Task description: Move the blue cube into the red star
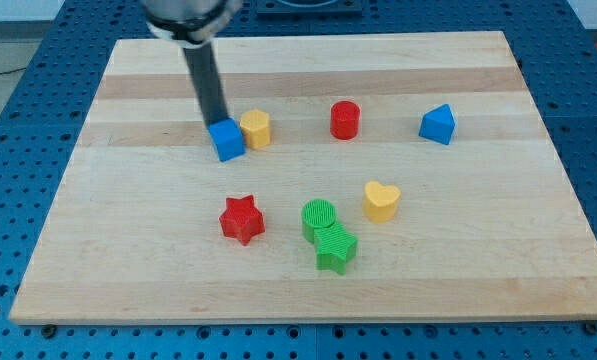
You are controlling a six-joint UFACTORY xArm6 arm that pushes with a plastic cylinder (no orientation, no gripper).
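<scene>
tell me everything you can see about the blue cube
The blue cube is a small, solid-looking block with a matte, plastic-like surface, sitting flat on the wooden board in its upper left part. My tip is right at its top edge as seen in the view, apparently touching it. The yellow block sits against its right side. The red star lies apart, toward the view's bottom.

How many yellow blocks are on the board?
2: a yellow block touching the blue cube by my tip; a yellow heart right of centre. None seem hidden.
</scene>
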